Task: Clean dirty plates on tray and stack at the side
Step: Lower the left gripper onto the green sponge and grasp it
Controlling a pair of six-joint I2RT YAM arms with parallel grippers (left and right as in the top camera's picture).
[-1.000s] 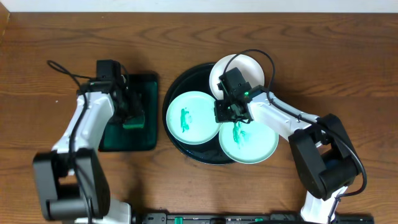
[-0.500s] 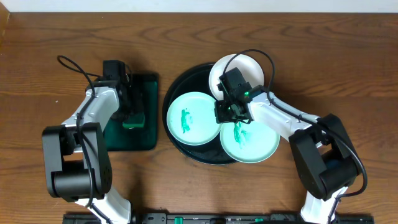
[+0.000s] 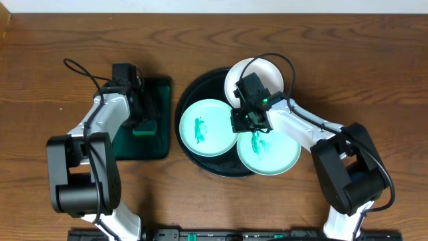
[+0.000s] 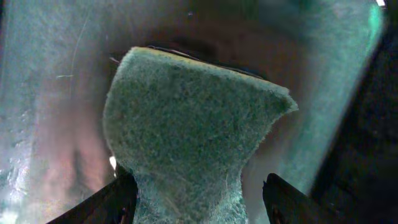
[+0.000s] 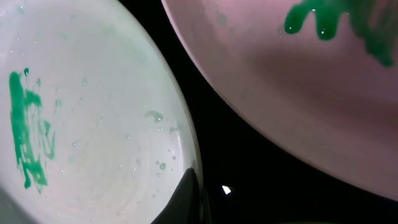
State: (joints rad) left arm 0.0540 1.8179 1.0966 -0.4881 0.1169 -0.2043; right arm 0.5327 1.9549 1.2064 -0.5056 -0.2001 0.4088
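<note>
The black round tray holds three white dirty plates. The left plate and the front right plate carry teal smears. The back plate looks plain and is half hidden by the right arm. My right gripper is shut at the left plate's right rim. In the right wrist view one finger lies on that rim, beside the smeared left plate. My left gripper stands open around a green sponge: the left finger touches it and the right finger is clear of it.
The sponge lies in a dark-green rectangular tray left of the black tray. Brown wood tabletop surrounds both trays. The right arm's cable loops over the back plate.
My left arm swung a little toward the green tray's back, and its jaws widened as they came down around the sponge. The right arm and the plates have not moved.
</note>
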